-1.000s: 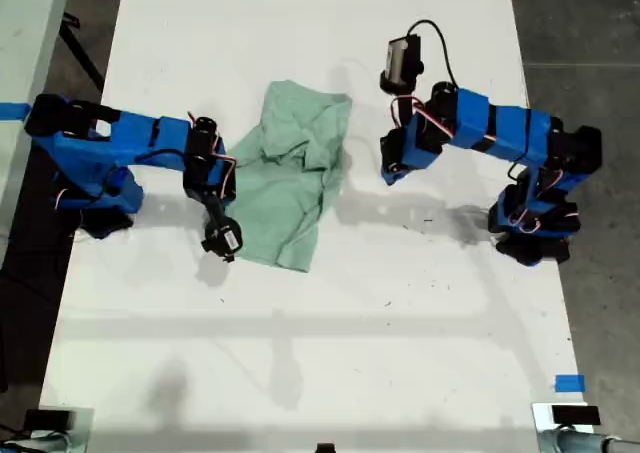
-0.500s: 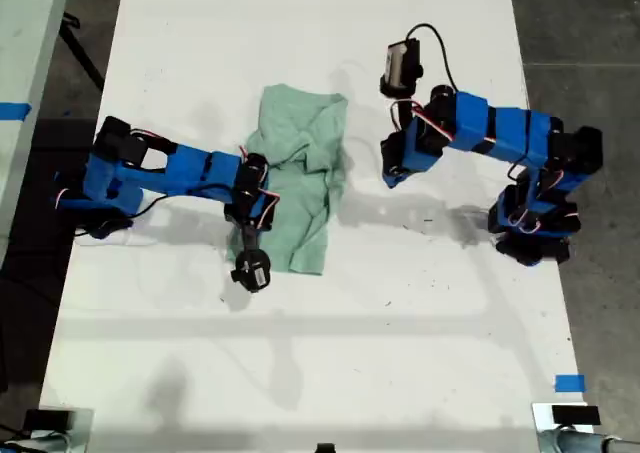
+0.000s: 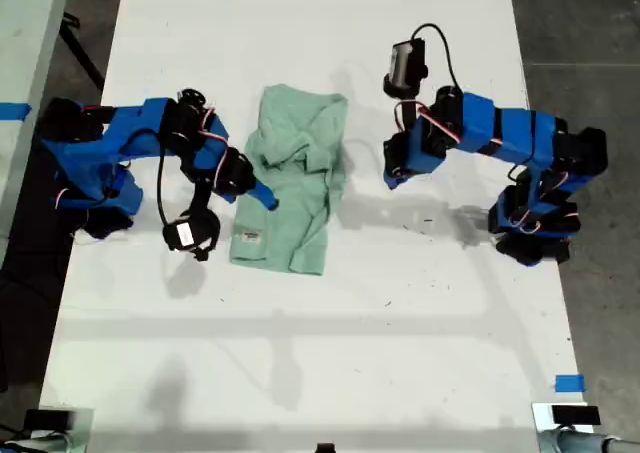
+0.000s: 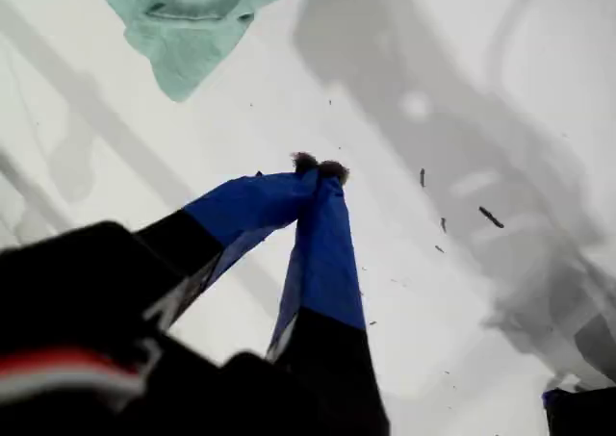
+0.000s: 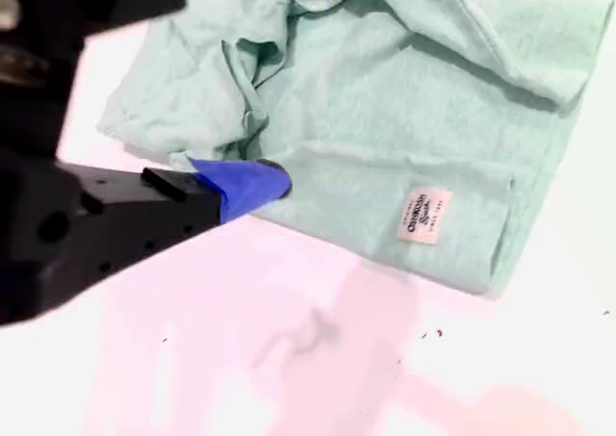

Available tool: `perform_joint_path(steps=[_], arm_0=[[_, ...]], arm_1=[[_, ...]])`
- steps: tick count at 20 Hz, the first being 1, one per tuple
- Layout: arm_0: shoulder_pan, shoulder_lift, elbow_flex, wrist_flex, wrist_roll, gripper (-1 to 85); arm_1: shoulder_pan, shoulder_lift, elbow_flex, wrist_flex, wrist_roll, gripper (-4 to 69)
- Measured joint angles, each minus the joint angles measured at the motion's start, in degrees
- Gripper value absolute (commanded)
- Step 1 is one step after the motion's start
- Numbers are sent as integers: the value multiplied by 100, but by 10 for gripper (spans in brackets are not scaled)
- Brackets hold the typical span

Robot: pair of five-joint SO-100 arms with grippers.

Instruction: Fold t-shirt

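The t-shirt (image 3: 295,188) lay rumpled on the white table (image 3: 400,323) just above the middle of the exterior view, with my second hand (image 3: 262,193) spread open at its edge on that view's left, while my first hand (image 4: 320,169) hung pinched shut and empty near its edge on that view's right.

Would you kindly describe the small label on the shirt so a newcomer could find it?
On the white table, between the two blue arms, lies a crumpled pale mint-green cloth t-shirt. The small white printed label sits near its lower corner on the exterior view's left, the only white patch on the plain fabric.
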Motion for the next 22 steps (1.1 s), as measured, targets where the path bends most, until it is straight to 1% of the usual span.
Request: perform_joint_path(steps=[2,3,4,5,8,11,14,18,22], arm_0=[[26,448,431,79,-18,352],[141,606,615,88,-88,349],[308,738,809,79,-176,346],[510,853,984,44,-299,345],[1055,940,1547,-246,-668,345],[1239,940,2074,-826,-861,345],[1248,940,2549,-1310,-923,345],[1230,1134,3551,-2030,-923,344],[1002,1301,4597,-2883,-923,342]], arm_1=[[-193,62,0,0,176,19],[-343,62,0,-53,316,96],[-527,44,0,-149,457,158],[-721,-79,-18,-237,633,203],[-1239,-1063,-580,-325,1107,285],[-1459,-2215,-1617,-360,1266,293],[-1468,-3059,-2566,-360,1301,284],[-1468,-3876,-3208,-422,1336,266],[-1468,-4579,-3551,-721,1371,252]])
